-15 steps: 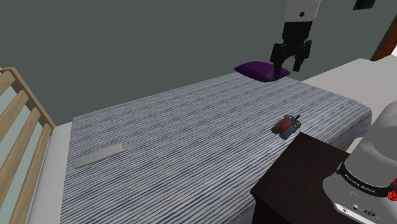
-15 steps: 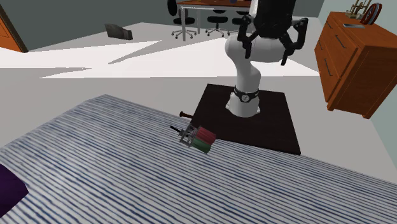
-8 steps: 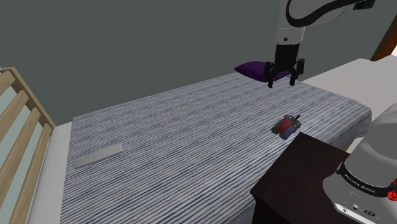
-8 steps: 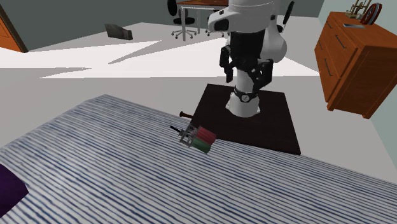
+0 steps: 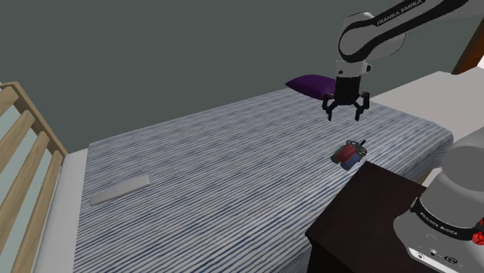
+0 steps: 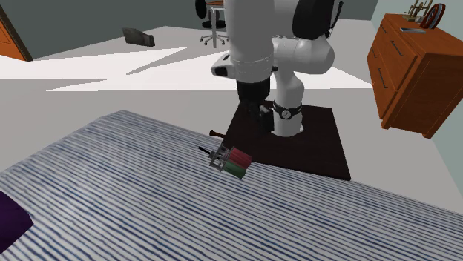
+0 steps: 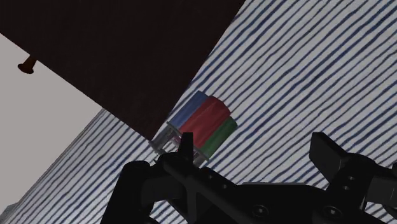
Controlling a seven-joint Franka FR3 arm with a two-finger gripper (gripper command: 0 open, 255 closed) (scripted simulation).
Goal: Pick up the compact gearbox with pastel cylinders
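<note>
On the striped bed (image 5: 217, 163), the gearbox (image 5: 350, 153) is seen at the edge beside the dark stand (image 5: 364, 205), so the open tool (image 5: 344, 113), poised above, should be lowered squarely astride it.

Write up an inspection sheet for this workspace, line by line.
Surface: bed with a blue-and-white striped cover.
Job's things: gearbox with blue, red and green cylinders, lying near the bed edge beside the dark stand.
Clutter: flat grey slab and purple pillow on the bed.
Grippers: gripper open, above the bed, apart from the gearbox.
Cables: nothing seen.
Surroundings: wooden dresser, office chairs, slatted wooden frame.
</note>
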